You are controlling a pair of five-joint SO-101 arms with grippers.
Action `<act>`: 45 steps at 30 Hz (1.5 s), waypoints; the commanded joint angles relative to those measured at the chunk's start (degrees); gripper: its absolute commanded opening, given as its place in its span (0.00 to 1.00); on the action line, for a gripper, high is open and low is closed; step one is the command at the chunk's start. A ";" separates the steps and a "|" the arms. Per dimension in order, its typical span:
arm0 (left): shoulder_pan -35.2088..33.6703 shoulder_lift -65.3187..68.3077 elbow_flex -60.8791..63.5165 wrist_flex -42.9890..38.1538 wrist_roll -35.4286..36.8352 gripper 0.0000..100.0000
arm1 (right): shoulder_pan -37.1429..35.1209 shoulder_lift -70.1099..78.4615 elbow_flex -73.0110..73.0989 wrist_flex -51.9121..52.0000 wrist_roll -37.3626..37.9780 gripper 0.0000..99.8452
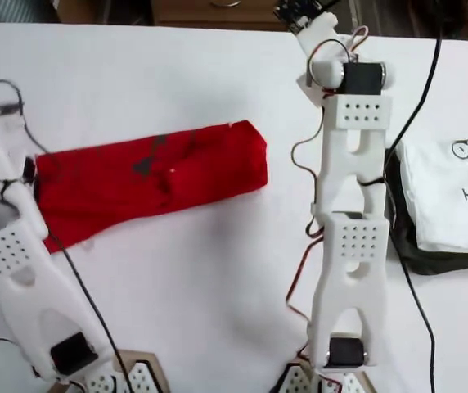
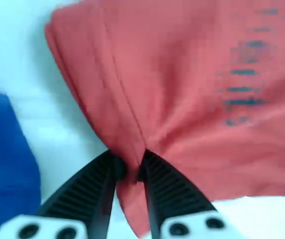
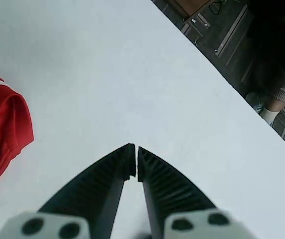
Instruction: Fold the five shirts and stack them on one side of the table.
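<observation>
Left gripper pinches red shirt edge (wrist cam: blue item beside); right gripper closed, empty.

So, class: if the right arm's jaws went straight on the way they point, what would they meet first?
Probably only bare table: the line ahead looks free up to its far edge. The red shirt lies off to one side. Depth is hard to judge.

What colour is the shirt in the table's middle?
Red; the shirt shows best in the high view.
</observation>
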State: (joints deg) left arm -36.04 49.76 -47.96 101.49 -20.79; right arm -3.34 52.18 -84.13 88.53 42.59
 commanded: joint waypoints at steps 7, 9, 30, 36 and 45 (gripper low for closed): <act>18.55 -19.52 3.30 0.70 -0.26 0.02 | 9.80 -4.70 -2.73 -7.34 -0.70 0.02; 22.51 -21.27 2.86 0.70 -0.26 0.02 | 12.26 -4.70 -2.73 -9.54 -3.16 0.02; 54.24 -14.24 2.59 -22.07 1.85 0.02 | 26.15 -4.53 -2.46 -19.82 -22.42 0.02; 55.56 -2.90 -6.37 -22.33 2.11 0.02 | 25.89 -4.53 -2.46 -19.82 -22.42 0.02; 55.56 10.37 -22.99 -16.62 1.76 0.03 | 25.89 -4.53 -2.37 -19.82 -22.42 0.02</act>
State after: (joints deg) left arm 19.16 59.34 -65.01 82.77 -19.30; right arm 22.33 52.18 -84.48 69.71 20.62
